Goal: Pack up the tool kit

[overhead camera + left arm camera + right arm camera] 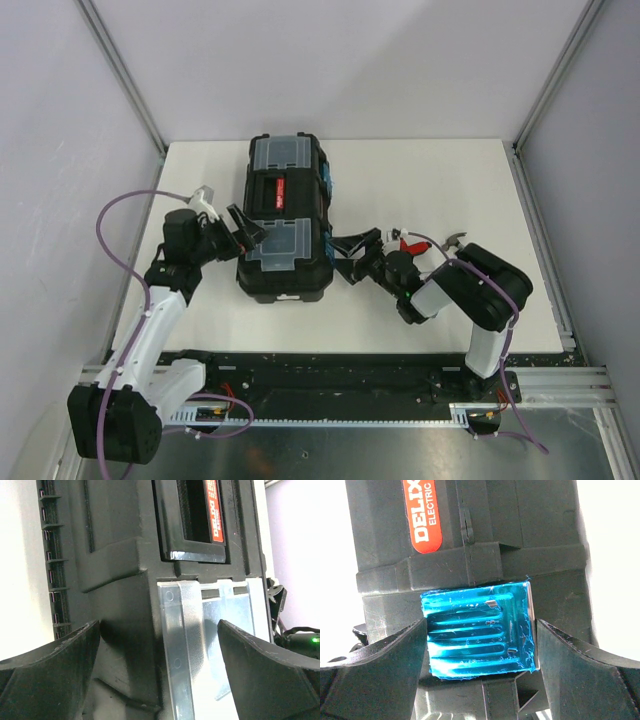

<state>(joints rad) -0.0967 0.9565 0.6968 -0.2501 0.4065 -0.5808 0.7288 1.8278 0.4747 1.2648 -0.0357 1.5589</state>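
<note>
The tool kit [285, 215] is a black box lying on the white table with its lid down. It has two clear lid compartments [281, 152] [215, 625] and a red-marked handle [279, 190] [422, 515]. My left gripper [246, 229] [160, 672] is open at the box's left side, beside the near clear compartment, and holds nothing. My right gripper [347, 256] [481, 655] is open at the box's right side. Its fingers [375, 675] straddle the near blue latch [480, 630] closely. They touch the latch.
A red-handled tool [409, 243] and a small metal-headed tool [455, 238] lie on the table [420, 180] just behind my right arm. A second blue latch [326, 180] sits further along the box's right side. Grey walls enclose the table on three sides.
</note>
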